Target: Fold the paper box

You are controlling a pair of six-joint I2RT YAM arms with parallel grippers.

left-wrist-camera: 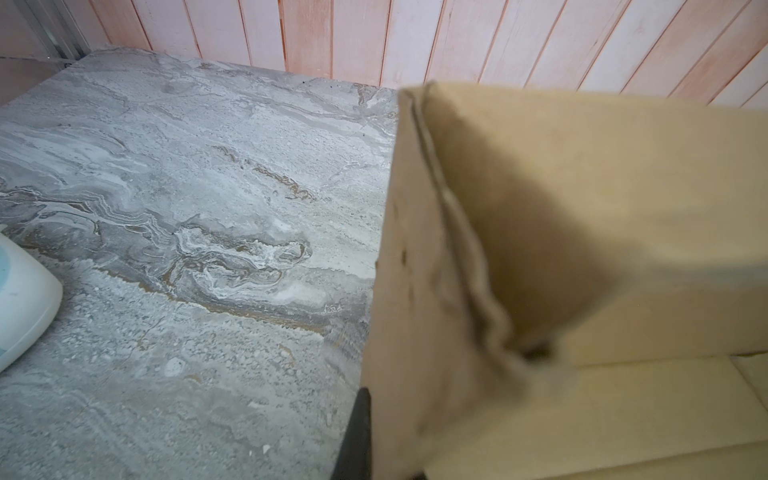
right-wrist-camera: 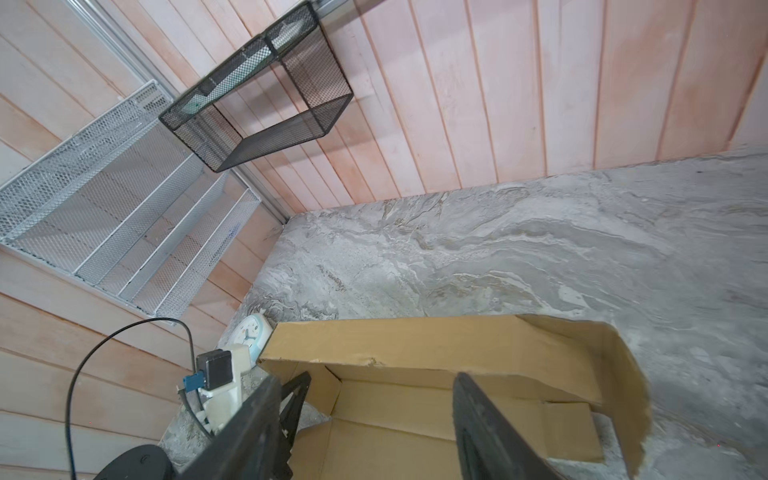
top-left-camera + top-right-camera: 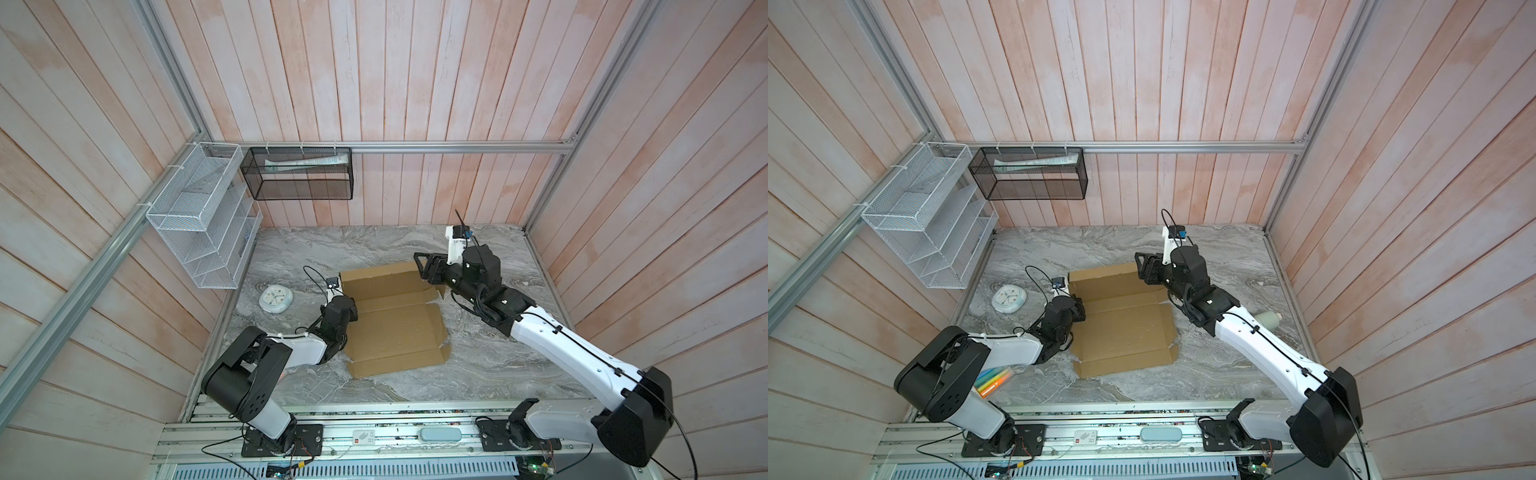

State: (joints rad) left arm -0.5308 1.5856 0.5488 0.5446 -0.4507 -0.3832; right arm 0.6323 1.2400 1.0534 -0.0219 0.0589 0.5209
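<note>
**Inspector:** Location of the paper box (image 3: 395,328)?

**Arm:** Middle of the counter (image 3: 478,374), base flat, far panel tilted up. My left end effector (image 3: 352,311) is clamped on its left wall. My right end effector (image 3: 420,269) stands wide at the far right corner, holding nothing.

**Inspector:** Handling?

**Arm:** Judged light, stiff across panels, weak at creases, with edges that crush easily. I would grip the 2 side walls near a crease, never mid-panel.

Left arm (image 3: 291,349) bent low, left claw (image 3: 351,308) clamped closed, right arm (image 3: 561,345) extended, right claw (image 2: 365,382) spread wide
</note>
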